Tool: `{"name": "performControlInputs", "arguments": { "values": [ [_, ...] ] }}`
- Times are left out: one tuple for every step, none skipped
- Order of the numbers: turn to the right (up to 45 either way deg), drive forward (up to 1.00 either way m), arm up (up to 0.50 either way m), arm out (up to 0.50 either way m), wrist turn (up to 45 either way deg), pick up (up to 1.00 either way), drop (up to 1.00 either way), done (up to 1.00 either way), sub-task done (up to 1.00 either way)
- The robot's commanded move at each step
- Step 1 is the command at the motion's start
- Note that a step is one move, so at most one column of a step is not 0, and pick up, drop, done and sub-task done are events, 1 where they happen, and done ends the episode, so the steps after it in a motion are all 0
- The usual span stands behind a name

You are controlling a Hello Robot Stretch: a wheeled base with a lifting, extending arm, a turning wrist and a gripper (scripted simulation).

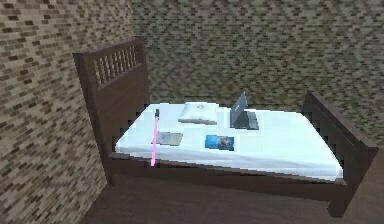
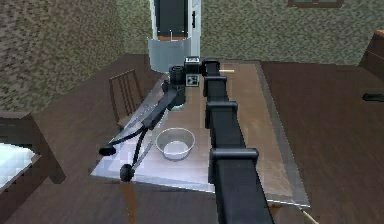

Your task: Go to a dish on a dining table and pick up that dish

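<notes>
Pale grey, the rectangular dining table [image 2: 262,110] carries a small round white bowl [image 2: 176,146] that stands upright near its close edge. My dark square arm [image 2: 228,130] reaches over the tabletop. The gripper [image 2: 116,160] lies toward the arm side view's left of the bowl, and I cannot tell how its thin fingers [image 2: 146,124] are set. Ahead stands a dark wooden bed [image 1: 325,125] with a white mattress.
</notes>
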Motion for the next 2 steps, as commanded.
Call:
{"name": "performControlInputs", "arguments": {
  "values": [
    [0.0,0.00,0.00,0.00,45.0,0.00,0.00,0.00,0.00],
    [0.0,0.00,0.00,0.00,45.0,0.00,0.00,0.00,0.00]
  ]
}}
